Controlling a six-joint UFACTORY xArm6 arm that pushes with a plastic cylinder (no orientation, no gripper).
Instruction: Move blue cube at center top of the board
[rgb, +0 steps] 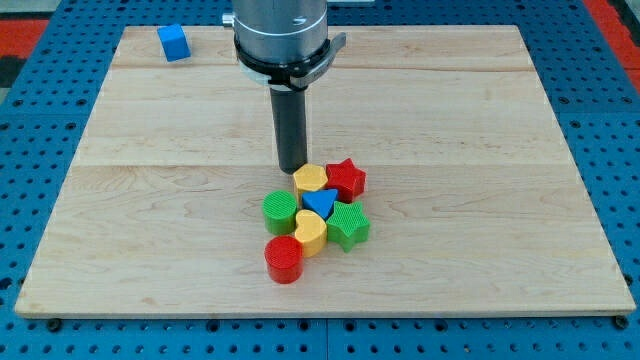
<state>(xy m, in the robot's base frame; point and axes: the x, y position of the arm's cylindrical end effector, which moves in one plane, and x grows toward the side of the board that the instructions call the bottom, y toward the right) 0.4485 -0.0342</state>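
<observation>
— Where's your blue cube (174, 43)?

— Far left corner of the wooden board (480, 120), alone, well apart from the rest.

— And my tip (293, 168)?

— Just beyond the yellow hexagon (311, 179), at the far edge of the cluster: red star (347, 178), blue triangle (319, 202), green cylinder (280, 211), green star (348, 224), yellow heart (311, 231), red cylinder (284, 259).

— Any claw?

— None; you have a bare rod.
</observation>
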